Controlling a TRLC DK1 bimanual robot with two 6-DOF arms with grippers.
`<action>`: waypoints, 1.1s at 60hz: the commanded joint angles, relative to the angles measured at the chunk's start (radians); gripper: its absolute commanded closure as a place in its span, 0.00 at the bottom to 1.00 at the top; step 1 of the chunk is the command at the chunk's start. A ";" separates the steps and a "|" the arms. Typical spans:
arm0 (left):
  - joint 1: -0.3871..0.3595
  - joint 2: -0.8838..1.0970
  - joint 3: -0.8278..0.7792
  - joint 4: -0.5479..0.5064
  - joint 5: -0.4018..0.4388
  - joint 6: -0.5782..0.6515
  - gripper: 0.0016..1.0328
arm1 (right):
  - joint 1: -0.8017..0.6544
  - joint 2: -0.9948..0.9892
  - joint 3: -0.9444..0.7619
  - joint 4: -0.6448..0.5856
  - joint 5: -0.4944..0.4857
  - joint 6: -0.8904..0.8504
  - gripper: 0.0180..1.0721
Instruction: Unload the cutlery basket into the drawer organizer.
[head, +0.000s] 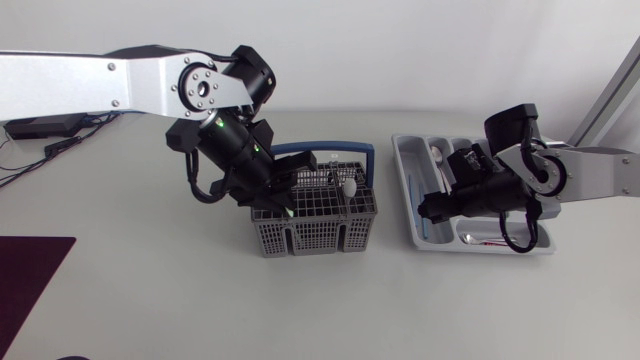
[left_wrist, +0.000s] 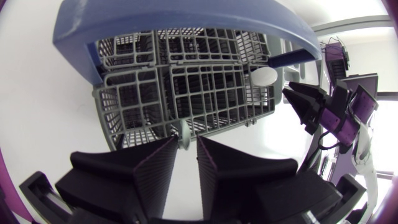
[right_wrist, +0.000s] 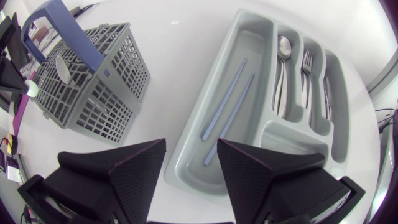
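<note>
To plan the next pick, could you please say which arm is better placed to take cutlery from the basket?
Left. The left claw hangs over the basket by a utensil; the right claw is over the organizer.

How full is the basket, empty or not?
Not empty: a white-tipped utensil sticks up out of the basket. Whether more lies deeper inside, cannot tell.

- i see one pale grey table (head: 150, 300) filling the head view, its surface matte and plain.
- light is even and diffuse; shadows on the surface are soft and fall close by.
- a dark maroon mat (head: 30, 270) lies flat at the near left corner.
- black cables (head: 50, 148) trail along the far left edge.
</note>
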 joint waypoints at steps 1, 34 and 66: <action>0.007 0.022 0.025 -0.018 0.008 -0.030 0.69 | 0.005 -0.011 -0.031 0.003 0.010 -0.004 0.42; 0.014 0.015 0.037 -0.017 0.008 -0.027 0.83 | 0.007 -0.019 -0.037 0.006 0.010 -0.005 0.42; 0.017 -0.053 0.053 -0.017 0.008 -0.031 0.90 | 0.016 -0.024 -0.034 0.003 0.027 -0.007 0.42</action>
